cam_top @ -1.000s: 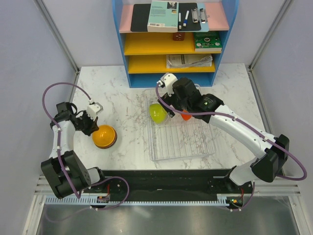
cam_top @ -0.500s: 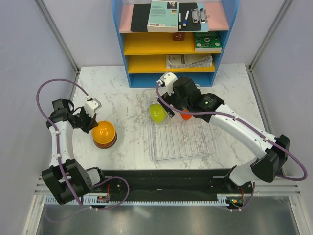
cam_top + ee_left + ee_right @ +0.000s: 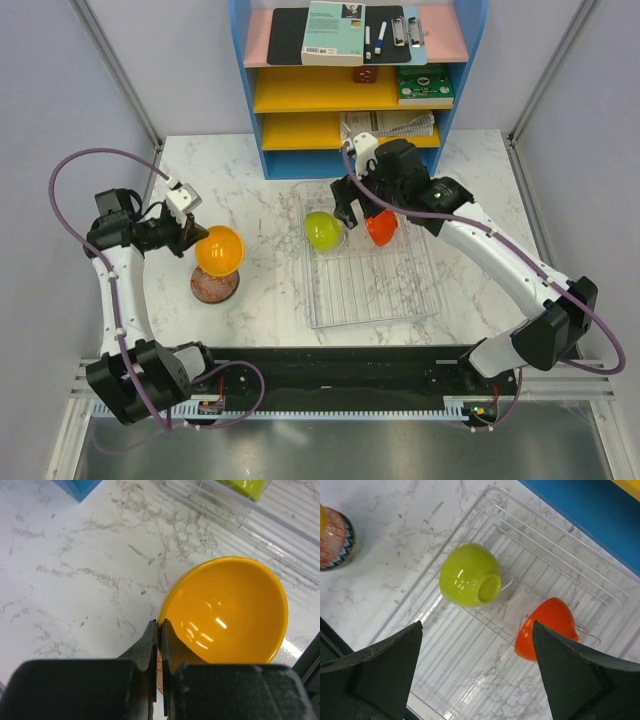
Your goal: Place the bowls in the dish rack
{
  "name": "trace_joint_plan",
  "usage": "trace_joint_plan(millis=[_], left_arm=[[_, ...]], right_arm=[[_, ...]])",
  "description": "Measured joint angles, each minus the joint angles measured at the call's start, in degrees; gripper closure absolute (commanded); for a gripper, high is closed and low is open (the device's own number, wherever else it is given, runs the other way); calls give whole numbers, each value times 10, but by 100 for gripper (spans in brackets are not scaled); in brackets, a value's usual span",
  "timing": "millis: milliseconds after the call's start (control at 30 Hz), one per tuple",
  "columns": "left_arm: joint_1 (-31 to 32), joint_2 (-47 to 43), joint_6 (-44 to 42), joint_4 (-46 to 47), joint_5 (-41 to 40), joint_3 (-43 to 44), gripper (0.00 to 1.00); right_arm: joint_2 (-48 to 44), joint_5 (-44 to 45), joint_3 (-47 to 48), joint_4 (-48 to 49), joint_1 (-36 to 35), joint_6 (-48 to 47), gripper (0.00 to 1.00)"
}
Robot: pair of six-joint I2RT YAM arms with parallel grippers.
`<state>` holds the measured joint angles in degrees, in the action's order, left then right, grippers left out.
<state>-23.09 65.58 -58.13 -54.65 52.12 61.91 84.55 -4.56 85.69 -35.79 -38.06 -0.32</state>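
- The dish rack point(image 3: 372, 296) lies on the marble table point(image 3: 260, 200) right of centre. Its near half is free, so I judge that is where the next bowl should go: carry it level across the gap and lower it between the wires rather than onto the two bowls already at the far end.
- The left gripper point(image 3: 190, 238) is clenched on the rim of the orange bowl point(image 3: 230, 610), holding it clear of the table, left of the rack. It is a thin pinch on one edge, so a slow swing without jerks looks wise or the bowl may pivot in the jaws.
- The right gripper point(image 3: 362, 208) hovers over the far end of the rack with jaws released and grasping nothing. It ought to keep out of the left arm's way.
- The orange bowl is glossy, plain and tilted, its hollow facing up and to the right.
- The lime-green bowl point(image 3: 467, 582) and red bowl point(image 3: 547, 627) lean on their sides in the rack, near each other.
- A speckled red patterned bowl point(image 3: 214, 285) rests on the table just beside the held one.
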Motion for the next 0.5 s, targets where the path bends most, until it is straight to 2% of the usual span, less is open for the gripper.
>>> trace_joint_plan(millis=[67, 167, 367, 500], left_arm=[[17, 0, 12, 2, 18, 15, 98], [75, 1, 58, 27, 31, 30, 98], [243, 19, 155, 119, -8, 35, 98], [308, 81, 200, 149, -26, 91, 98]], right_arm=[[1, -48, 5, 9, 25, 23, 2], [7, -122, 18, 21, 50, 59, 3], [22, -252, 24, 45, 53, 115, 3], [39, -329, 20, 69, 67, 156, 2]])
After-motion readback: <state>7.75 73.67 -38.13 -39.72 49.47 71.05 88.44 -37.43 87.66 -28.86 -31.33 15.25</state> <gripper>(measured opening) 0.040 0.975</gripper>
